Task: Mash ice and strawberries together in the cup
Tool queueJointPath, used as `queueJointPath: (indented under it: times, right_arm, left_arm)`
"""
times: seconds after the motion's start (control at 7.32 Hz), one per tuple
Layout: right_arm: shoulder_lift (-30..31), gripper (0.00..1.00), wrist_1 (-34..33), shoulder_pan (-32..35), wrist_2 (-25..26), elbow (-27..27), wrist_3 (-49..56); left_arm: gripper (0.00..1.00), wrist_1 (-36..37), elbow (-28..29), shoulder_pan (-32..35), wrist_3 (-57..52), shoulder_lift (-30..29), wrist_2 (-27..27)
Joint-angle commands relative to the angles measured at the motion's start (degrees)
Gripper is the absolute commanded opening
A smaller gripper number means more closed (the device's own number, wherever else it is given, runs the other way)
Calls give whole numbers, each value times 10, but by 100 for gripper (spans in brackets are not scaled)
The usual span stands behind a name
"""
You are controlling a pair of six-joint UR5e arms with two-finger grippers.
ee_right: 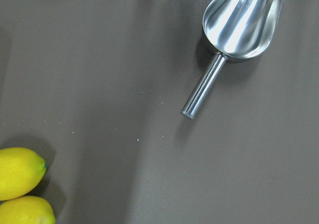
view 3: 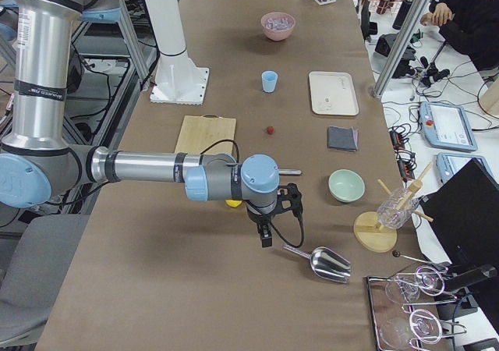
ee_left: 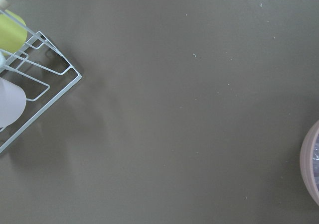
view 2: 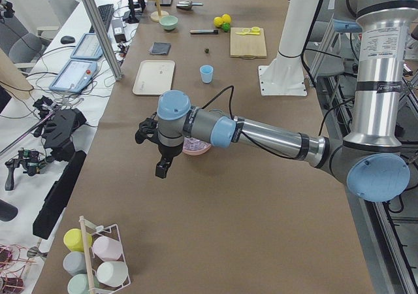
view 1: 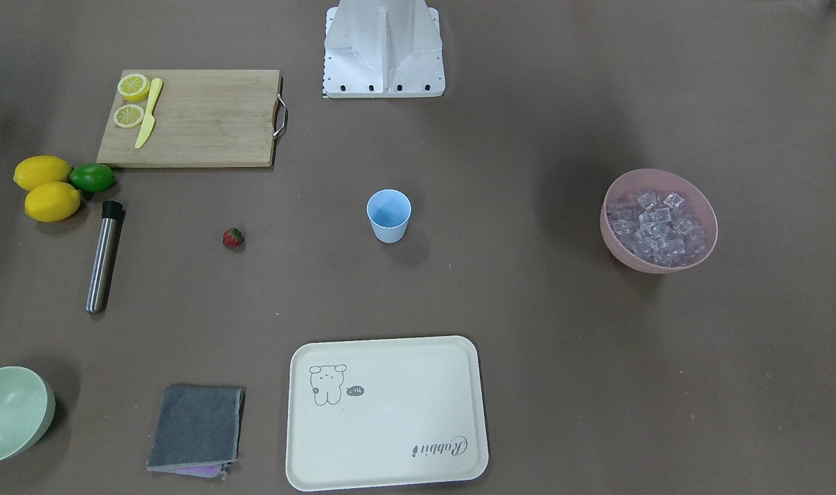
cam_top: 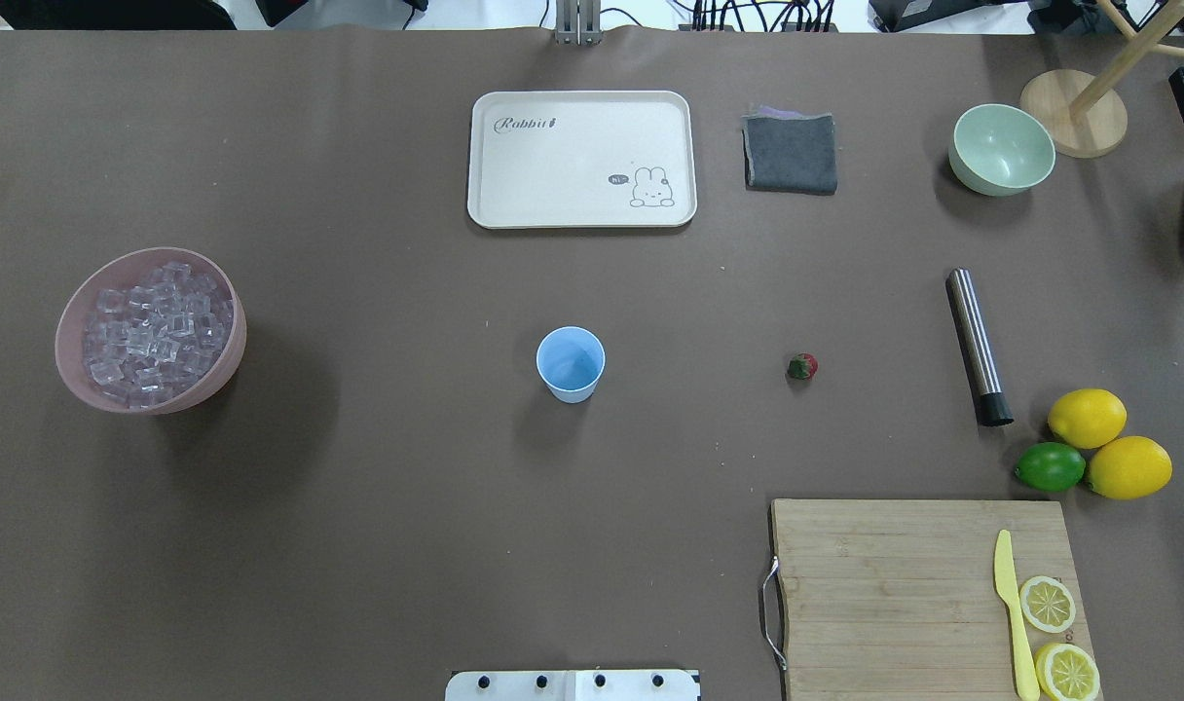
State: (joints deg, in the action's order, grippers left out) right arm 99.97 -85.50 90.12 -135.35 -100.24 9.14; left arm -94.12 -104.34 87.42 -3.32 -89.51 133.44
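Observation:
The pale-blue cup [cam_top: 571,363] [view 1: 389,215] stands upright and empty at the table's middle. One small red strawberry [cam_top: 801,366] [view 1: 233,238] lies on the table to the robot's right of it. Ice [cam_top: 154,326] [view 1: 655,220] fills a pink bowl [cam_top: 230,355] on the robot's far left. My left gripper [view 2: 161,168] shows only in the exterior left view, hanging over the table just beyond the pink bowl; it is open. My right gripper [view 3: 267,238] shows only in the exterior right view, above bare table beside a metal scoop [ee_right: 239,22]; it is open too.
A steel muddler [cam_top: 978,348], two lemons [cam_top: 1087,417] and a lime [cam_top: 1050,466] lie on the robot's right. A cutting board [cam_top: 894,584] carries a yellow knife [cam_top: 1011,613] and lemon halves. A cream tray [cam_top: 582,107], grey cloth [cam_top: 792,153] and mint-green bowl [cam_top: 1001,149] line the far edge.

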Motion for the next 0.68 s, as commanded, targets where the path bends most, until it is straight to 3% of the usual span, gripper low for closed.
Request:
queueJointPath:
  times: [0.0,0.55]
  right_arm:
    - [2,100,1,0,0,-3,1]
    - [10,100,2,1,-1,-6,1]
  left_arm:
    - [97,1,-6,-6,2,16,2]
    - [97,-1,-4,-7,2,13,2]
